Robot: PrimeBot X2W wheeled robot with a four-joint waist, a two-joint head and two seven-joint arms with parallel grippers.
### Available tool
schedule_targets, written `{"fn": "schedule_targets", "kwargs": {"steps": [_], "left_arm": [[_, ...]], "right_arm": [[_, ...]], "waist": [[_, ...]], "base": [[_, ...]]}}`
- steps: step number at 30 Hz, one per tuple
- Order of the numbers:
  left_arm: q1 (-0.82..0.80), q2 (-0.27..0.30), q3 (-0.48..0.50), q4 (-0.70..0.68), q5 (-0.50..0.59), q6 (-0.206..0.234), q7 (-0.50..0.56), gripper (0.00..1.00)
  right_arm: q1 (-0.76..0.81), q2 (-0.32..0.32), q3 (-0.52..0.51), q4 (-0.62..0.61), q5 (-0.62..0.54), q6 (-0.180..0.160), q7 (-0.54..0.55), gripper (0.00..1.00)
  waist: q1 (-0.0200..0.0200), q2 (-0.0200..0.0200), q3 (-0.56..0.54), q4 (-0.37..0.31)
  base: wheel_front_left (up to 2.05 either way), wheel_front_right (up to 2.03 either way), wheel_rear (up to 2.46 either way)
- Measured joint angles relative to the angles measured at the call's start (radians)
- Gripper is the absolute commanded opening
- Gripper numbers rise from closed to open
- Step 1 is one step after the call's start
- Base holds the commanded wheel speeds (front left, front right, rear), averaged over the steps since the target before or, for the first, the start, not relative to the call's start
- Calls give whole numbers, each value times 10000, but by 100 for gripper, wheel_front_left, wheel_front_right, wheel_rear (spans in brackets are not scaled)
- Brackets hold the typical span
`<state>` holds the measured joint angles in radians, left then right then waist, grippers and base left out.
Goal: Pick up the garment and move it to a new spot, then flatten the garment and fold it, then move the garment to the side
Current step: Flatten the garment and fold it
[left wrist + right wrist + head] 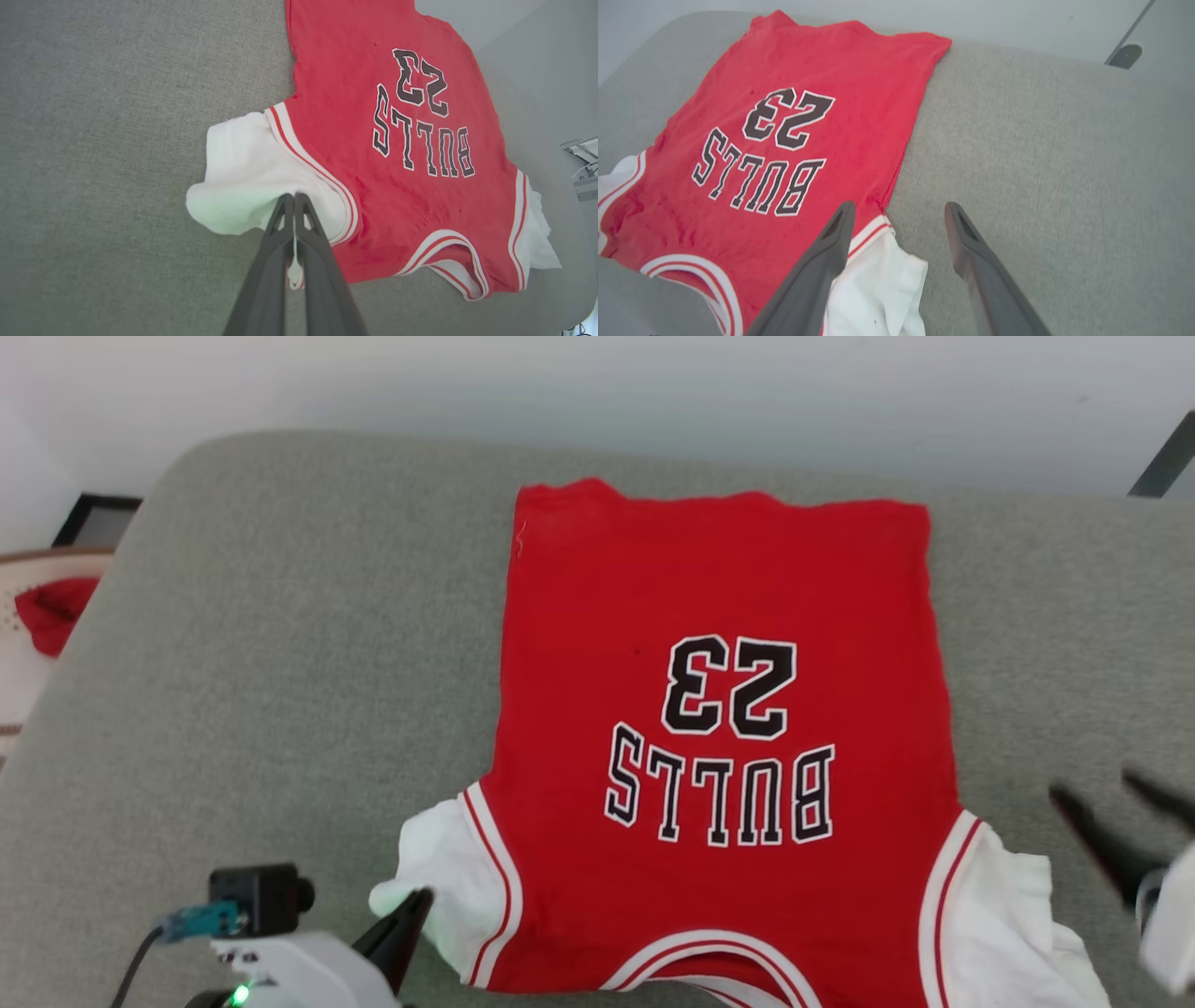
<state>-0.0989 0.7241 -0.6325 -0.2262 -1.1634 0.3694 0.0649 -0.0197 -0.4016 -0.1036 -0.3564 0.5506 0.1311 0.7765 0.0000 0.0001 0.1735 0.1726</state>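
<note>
I am pinching the garment [719, 616], a red sports jersey with white sleeve panels, red-and-white striped trim and black block lettering outlined in white, with my left gripper [294, 198]. Its two long dark fingers are pressing tight together on the edge of the white left sleeve, and a thin strip of white cloth is showing between them further down. That sleeve is bunching up into a soft lump around the fingertips.

The garment is lying spread out, printed side up, on a grey fabric-covered cushion [280, 616], toward its right half. Its hem is pointing away from me and its neckline toward me, so "BULLS" and "23" are reading upside down in the head view.

My right gripper [899, 214] is standing wide open and holding nothing. It is hanging by the crumpled right sleeve, one finger over the striped trim and white panel, the other over bare grey fabric just beside the garment; I cannot tell whether either is touching.

Far to the left, off the cushion, a small plain red cloth lump [51, 611] is sitting well apart.
</note>
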Motion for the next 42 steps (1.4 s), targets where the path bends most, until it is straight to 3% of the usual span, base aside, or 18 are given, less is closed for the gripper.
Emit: {"fn": "schedule_targets", "kwargs": {"steps": [3,8,21,31,38,40,42], "left_arm": [[-244,-136,-73,50,94,-102,-4,0],[-1047,-617,-378,326,395,-474,102,0],[-2823,-2023,-1206,1480,828,-1599,360,0],[-3494,-2832,-1607,2382,874,-2332,357,0],[-3625,-3066,-1708,2836,832,-2654,301,0],[-3636,-3135,-1707,2911,805,-2727,288,0],[-3638,-3152,-1699,2984,805,-2750,238,0]], "right_arm": [[-829,-59,92,307,-59,0,-150,100],[-3382,-318,566,2056,-155,0,-343,100],[-8392,-909,1114,7605,-1035,0,159,100],[-10449,-940,265,10922,-2750,-2,771,100],[-11205,-953,-1384,12351,-4406,0,1419,100],[-11387,-892,-1812,12491,-4828,4,1578,0],[-11485,-828,-2079,12504,-5308,0,1653,0]], "waist": [[0,0,183,66],[0,0,741,418],[0,-1,1902,1827],[0,0,2688,3006],[0,0,3004,3678],[0,0,3070,3791],[0,0,3138,3852]], "base": [[0,0,0],[0,0,0],[0,0,0],[0,0,0],[0,0,0],[0,0,0],[0,0,0]]}}
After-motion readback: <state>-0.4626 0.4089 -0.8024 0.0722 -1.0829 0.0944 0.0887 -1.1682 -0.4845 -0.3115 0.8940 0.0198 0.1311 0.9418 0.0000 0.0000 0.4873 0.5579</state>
